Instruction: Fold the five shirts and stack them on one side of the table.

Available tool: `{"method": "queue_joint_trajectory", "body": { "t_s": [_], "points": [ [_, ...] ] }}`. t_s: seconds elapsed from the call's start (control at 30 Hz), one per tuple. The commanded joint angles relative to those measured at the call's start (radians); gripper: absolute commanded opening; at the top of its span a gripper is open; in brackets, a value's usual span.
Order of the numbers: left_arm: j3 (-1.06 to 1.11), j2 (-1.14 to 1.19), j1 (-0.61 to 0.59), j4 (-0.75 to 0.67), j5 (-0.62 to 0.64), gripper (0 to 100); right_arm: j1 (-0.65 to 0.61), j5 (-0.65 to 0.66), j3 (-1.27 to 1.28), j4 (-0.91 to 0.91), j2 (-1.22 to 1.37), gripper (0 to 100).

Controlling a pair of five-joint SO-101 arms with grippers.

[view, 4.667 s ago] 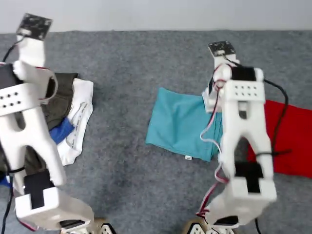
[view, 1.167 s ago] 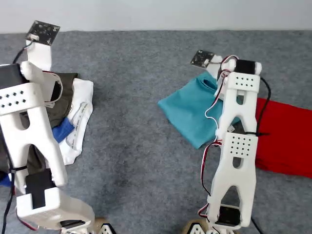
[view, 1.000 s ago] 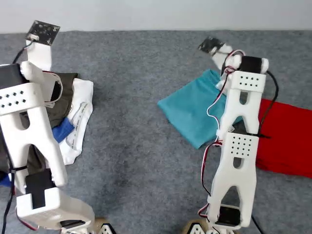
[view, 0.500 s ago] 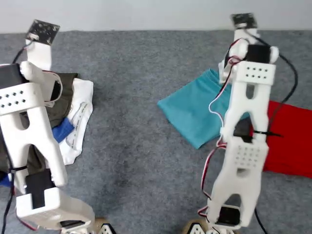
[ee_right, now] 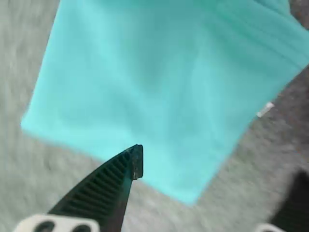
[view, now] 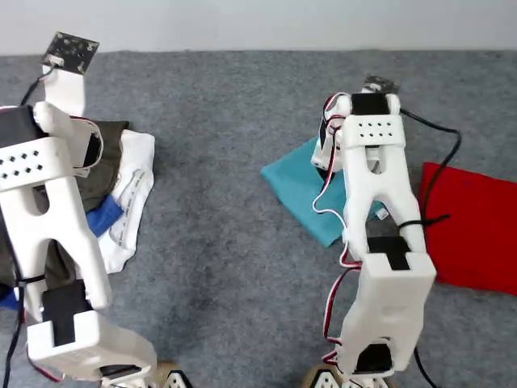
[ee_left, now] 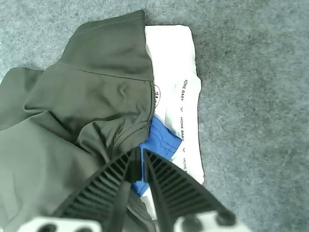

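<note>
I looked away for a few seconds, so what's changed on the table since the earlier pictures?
The teal shirt, already folded earlier, now lies turned. The right arm swung to the far edge, then came back over it. The left arm, the shirt pile and the red shirt stayed put.

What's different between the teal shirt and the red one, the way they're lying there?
The teal shirt lies near the table's middle, turned at an angle. The red shirt lies squarer, at the right side, running out of the high view. The right arm hangs over the teal shirt and hides part of it, while the red shirt is mostly uncovered. Both lie flat on the grey table.
</note>
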Motion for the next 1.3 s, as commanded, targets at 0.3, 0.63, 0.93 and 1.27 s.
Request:
{"method": "queue_joint_trajectory", "body": {
  "t_s": [0.3,0.63,0.93,1.27],
  "points": [
    [-0.002,-0.049,0.0,-0.015,-0.008,1,-0.007,-0.112,-0.005,-0.389,0.252,39.8],
    [-0.002,-0.049,-0.002,-0.015,-0.008,1,0.031,-0.107,-0.008,-0.34,0.329,11.7],
    [-0.002,-0.049,0.0,-0.015,-0.006,1,0.073,0.141,-0.008,-0.242,0.231,0.8],
    [-0.002,-0.057,0.0,-0.014,-0.005,1,0.209,0.402,-0.008,-0.016,-0.094,0.9]
  ]
}}
